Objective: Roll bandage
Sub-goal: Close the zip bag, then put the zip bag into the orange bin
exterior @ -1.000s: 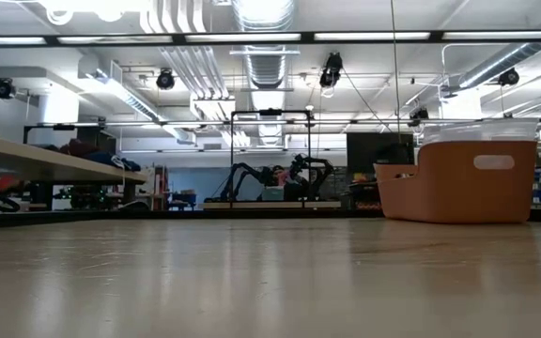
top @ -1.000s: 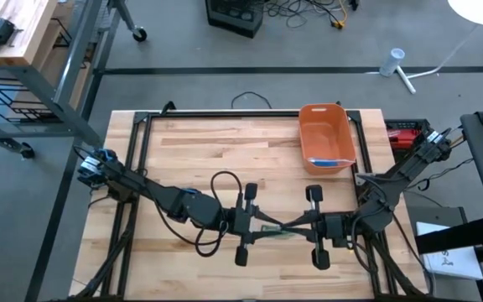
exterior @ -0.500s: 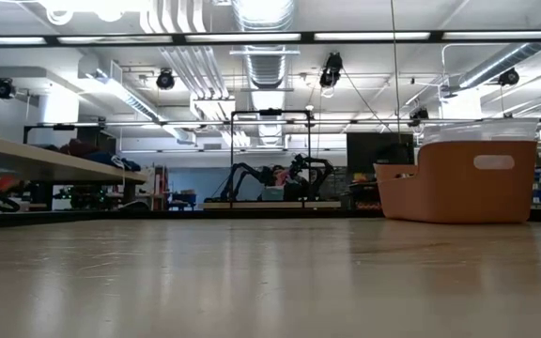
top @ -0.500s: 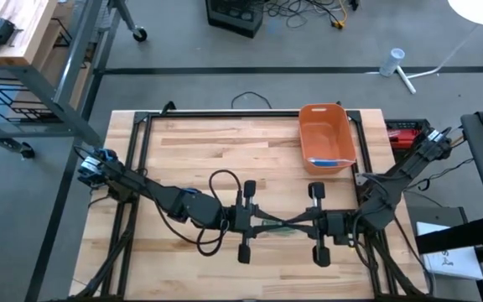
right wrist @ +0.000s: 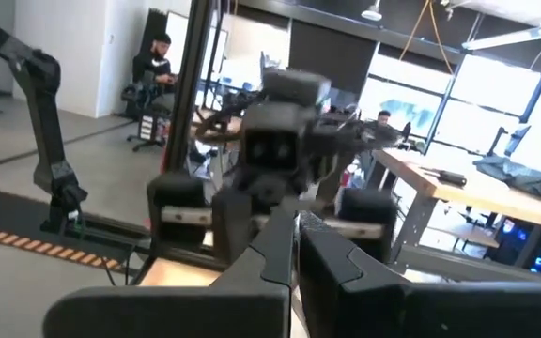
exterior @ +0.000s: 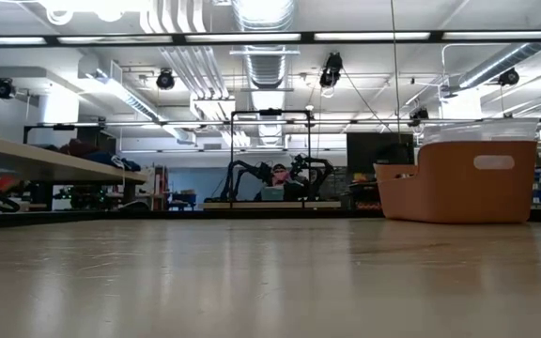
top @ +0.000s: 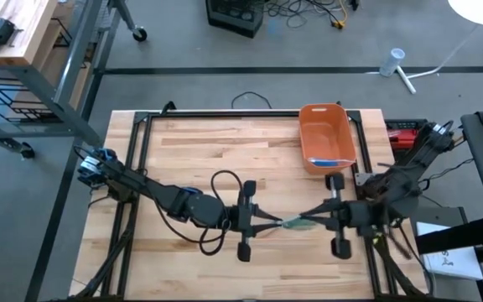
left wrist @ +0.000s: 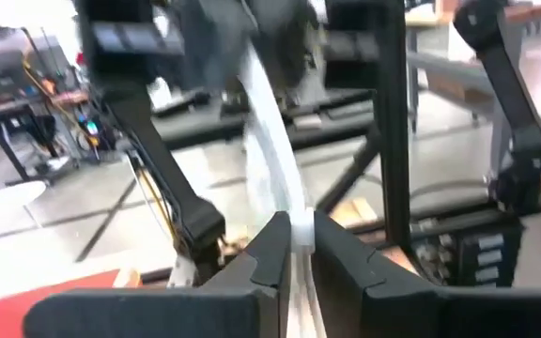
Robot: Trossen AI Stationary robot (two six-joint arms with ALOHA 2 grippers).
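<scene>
The bandage (top: 293, 222) is a narrow pale strip held in the air between my two grippers, above the table's near middle. My left gripper (top: 268, 223) is shut on its left end and points level toward the right. My right gripper (top: 313, 216) is shut on its right end and points back at the left one. In the left wrist view the bandage (left wrist: 269, 122) runs as a white band from my fingers to the right gripper. The low view shows neither gripper. My left gripper pinches the bandage's left end (left wrist: 301, 223) between its two fingers, coming level from the table's left, along the strip. The strip is clear of the table and runs straight to the other gripper. My right gripper is shut on the bandage's right end (top: 307, 219), level from the table's right. Its own fingers (right wrist: 275, 246) hide the place of contact in the wrist view. The strip leaves it clear of the table.
An orange bin (top: 326, 137) stands at the table's far right, also the orange bin (exterior: 468, 183) in the low view. A black frame (top: 141, 134) borders the tabletop. Bare wood lies to the left and far side of the grippers.
My right gripper has drawn back toward the table's right edge and risen a little, still shut. The two grippers, which overlapped before, now stand apart, and the bandage is drawn out straight between them. My left gripper has stayed in place.
</scene>
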